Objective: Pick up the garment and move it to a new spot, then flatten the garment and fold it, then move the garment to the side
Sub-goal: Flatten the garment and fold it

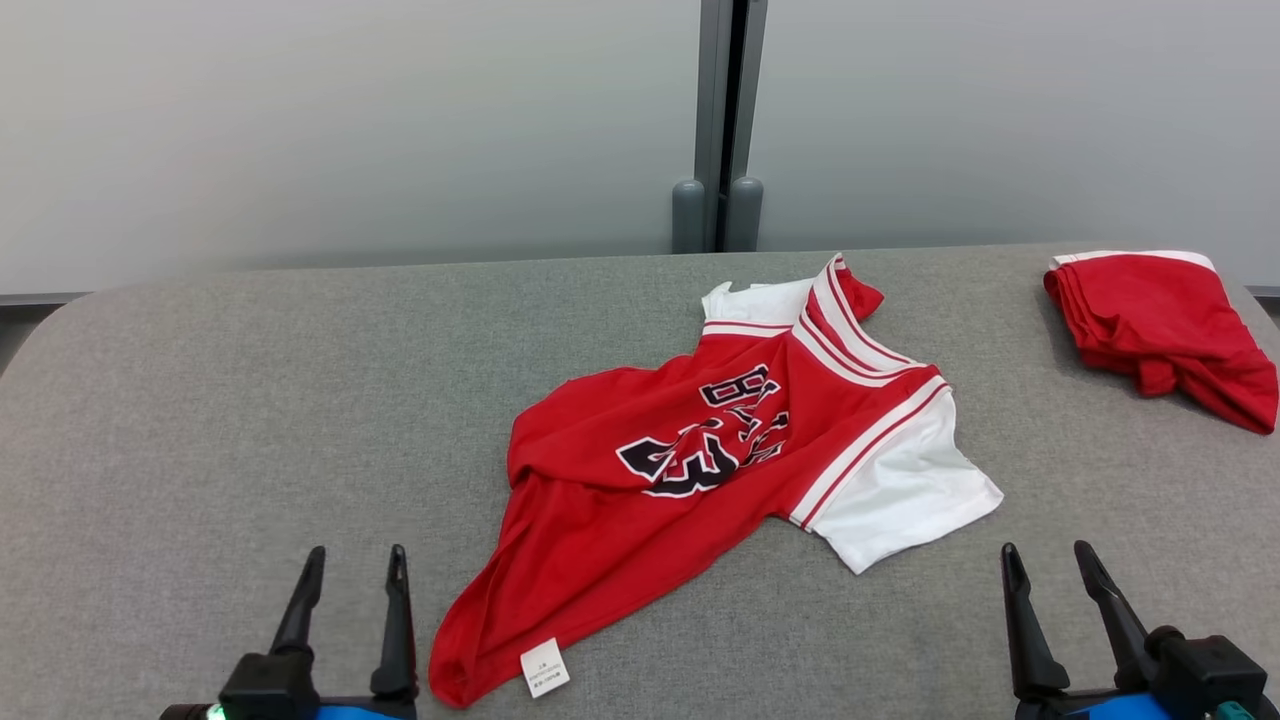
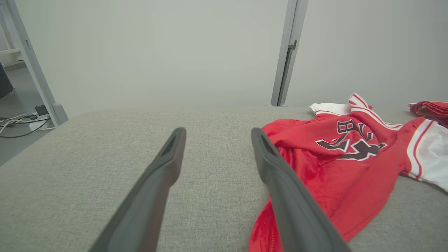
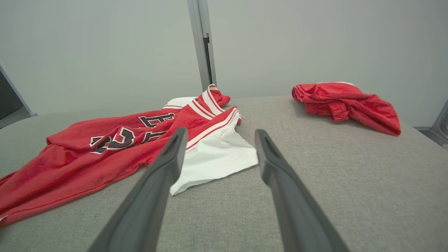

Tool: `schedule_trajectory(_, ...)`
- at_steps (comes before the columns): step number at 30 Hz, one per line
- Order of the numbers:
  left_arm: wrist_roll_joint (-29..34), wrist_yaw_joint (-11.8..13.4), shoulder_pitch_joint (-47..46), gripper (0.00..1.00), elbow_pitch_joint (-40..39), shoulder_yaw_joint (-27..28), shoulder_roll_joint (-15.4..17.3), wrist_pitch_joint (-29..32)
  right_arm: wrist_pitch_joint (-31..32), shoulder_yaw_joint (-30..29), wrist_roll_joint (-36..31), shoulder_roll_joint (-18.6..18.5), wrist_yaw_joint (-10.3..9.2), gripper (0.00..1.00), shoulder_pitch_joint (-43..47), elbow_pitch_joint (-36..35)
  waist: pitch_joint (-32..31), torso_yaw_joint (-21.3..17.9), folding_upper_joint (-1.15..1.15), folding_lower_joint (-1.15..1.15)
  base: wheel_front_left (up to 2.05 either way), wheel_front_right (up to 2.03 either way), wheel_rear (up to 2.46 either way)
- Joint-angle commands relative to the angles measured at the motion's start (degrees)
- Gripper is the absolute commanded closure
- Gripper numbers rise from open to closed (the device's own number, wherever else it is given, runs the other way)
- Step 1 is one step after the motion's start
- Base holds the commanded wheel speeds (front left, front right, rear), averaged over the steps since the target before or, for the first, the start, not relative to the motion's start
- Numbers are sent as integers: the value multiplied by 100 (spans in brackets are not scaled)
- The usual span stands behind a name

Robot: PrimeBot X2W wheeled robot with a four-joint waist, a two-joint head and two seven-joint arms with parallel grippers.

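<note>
A red garment (image 1: pixel 640 500) with white sleeves and black lettering lies crumpled in the middle of the grey padded table (image 1: pixel 200 420); a white tag shows at its near hem. The same garment (image 2: pixel 332 164) is at the right of the left wrist view and the garment (image 3: pixel 105 150) is at the left of the right wrist view. My left gripper (image 1: pixel 352 560) stands open at the lower left, just left of the hem, empty. Over at the lower right my right gripper (image 1: pixel 1047 558) is open too, near the white sleeve, touching nothing.
A second red cloth (image 1: pixel 1160 325) lies bunched at the table's far right corner. A pale wall with a grey post (image 1: pixel 718 120) stands behind the table. Cables lie on the floor (image 2: pixel 21 122) beyond the table's left end.
</note>
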Motion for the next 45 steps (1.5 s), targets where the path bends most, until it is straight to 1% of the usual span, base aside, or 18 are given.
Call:
schedule_trajectory(1, 92, -53, 45, 0, 57, -143, -5, -15, -27, -80, -83, 0, 2, 0, -101, 90, 18, 13, 0, 0, 0, 0, 0)
schedule_trajectory(5, 189, -111, 81, 0, 173, -360, 19, -15, -27, -183, -182, -13, 1, 0, -246, 263, 41, 27, 0, 0, 0, 0, 0)
schedule_trajectory(11, 296, -178, 116, 0, 463, -837, 99, -15, -27, -292, -275, -202, 1, 0, -653, 720, 127, 51, 0, 0, 0, 0, 0)
schedule_trajectory(18, 257, -207, 100, 0, 883, -1285, 175, -15, -25, -297, -358, -443, 1, 0, -1278, 1615, 282, 106, 0, 0, 0, 0, 0)
schedule_trajectory(32, 90, -208, -243, 0, 1492, -1568, 239, -14, -24, -144, -377, -714, 1, 0, -2169, 3041, 623, 247, 0, 0, 0, 0, 0)
schedule_trajectory(39, -106, -209, -705, 0, 1925, -1894, 237, -13, -24, 117, -353, -900, 1, 0, -2801, 4095, 818, 289, 0, 0, 0, 0, 0)
schedule_trajectory(45, -253, -209, -889, 0, 2027, -2055, 252, 0, -24, 268, -280, -958, 1, 0, -3060, 4487, 918, 324, 0, 0, 0, 0, 0)
